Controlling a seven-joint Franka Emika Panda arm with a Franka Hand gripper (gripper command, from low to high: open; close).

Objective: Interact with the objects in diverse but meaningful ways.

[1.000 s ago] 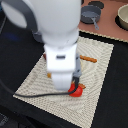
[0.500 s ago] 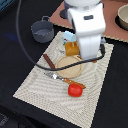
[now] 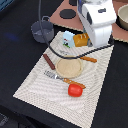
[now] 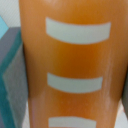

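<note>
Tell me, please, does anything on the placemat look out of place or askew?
Nothing stands out: the tomato, sausage stick, plate and cutlery lie tidily, with the carton at the far edge.

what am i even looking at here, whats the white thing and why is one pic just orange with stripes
The white thing is a robot arm, seen from a camera standing off to the side. It hangs over a striped mat on a dark table. On the mat lie a round tan plate, a red tomato, a brown sausage stick, orange-handled cutlery and a pale-blue carton. A grey pot stands off the mat.

The orange picture comes from a camera on the arm's wrist, very close to a golden-yellow bread loaf; the pale stripes are its markings. The pincer is holding the loaf.
</note>
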